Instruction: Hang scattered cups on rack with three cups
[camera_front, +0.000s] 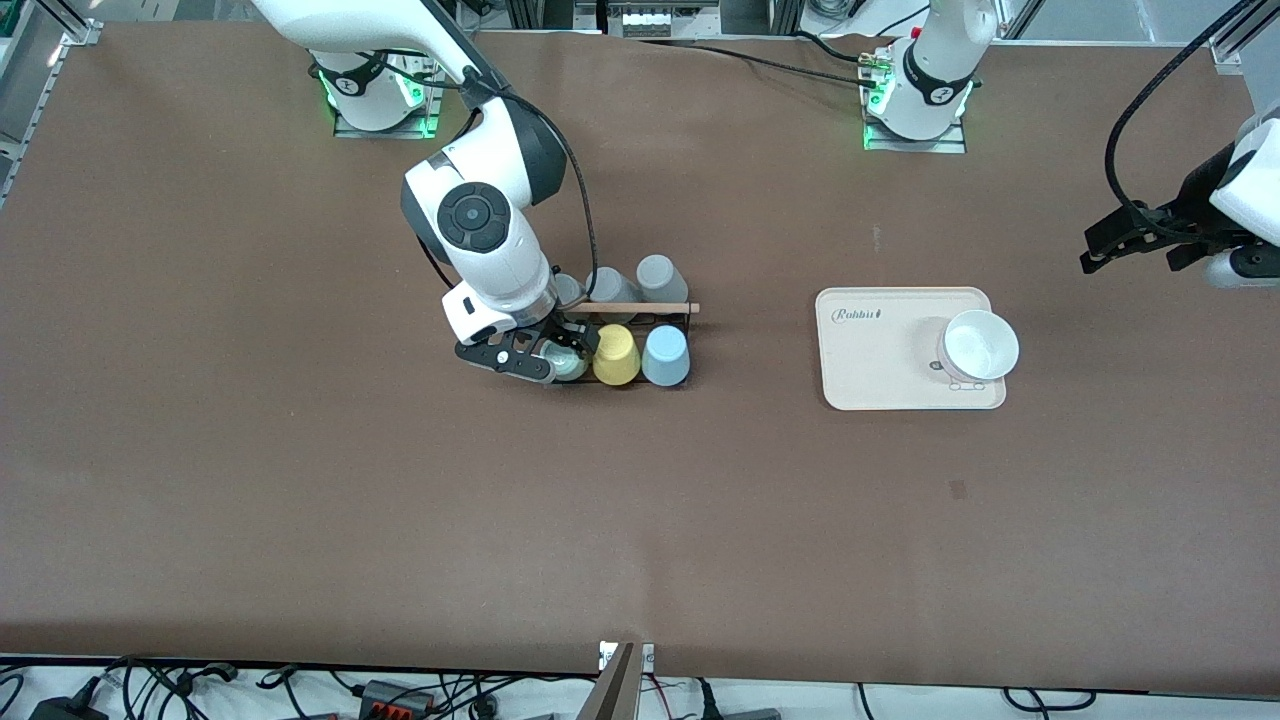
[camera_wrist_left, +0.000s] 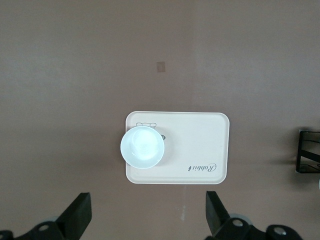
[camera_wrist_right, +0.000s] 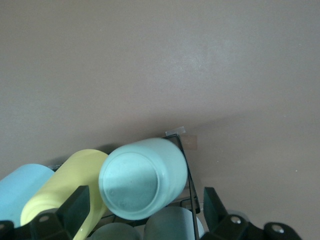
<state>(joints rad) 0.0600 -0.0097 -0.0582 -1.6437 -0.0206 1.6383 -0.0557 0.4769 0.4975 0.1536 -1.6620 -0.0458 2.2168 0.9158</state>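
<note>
Brown table (camera_front: 300, 500) carries the rack (camera_front: 640, 308) at the middle of the front view, and its lower row looks full: the light blue cup (camera_front: 665, 356), the yellow cup (camera_front: 616, 355) and the mint green cup (camera_front: 568, 362) all sit tilted on pegs, with grey cups (camera_front: 660, 277) in the row above. The hanging seems done; only backing away appears left. Bent steeply down, the right arm has the right gripper (camera_front: 555, 352) straddling the mint green cup, fingers (camera_wrist_right: 75, 202) apart and clear of its sides. The left arm waits at the frame's right edge, left gripper (camera_wrist_left: 148, 200) spread wide over bare table
</note>
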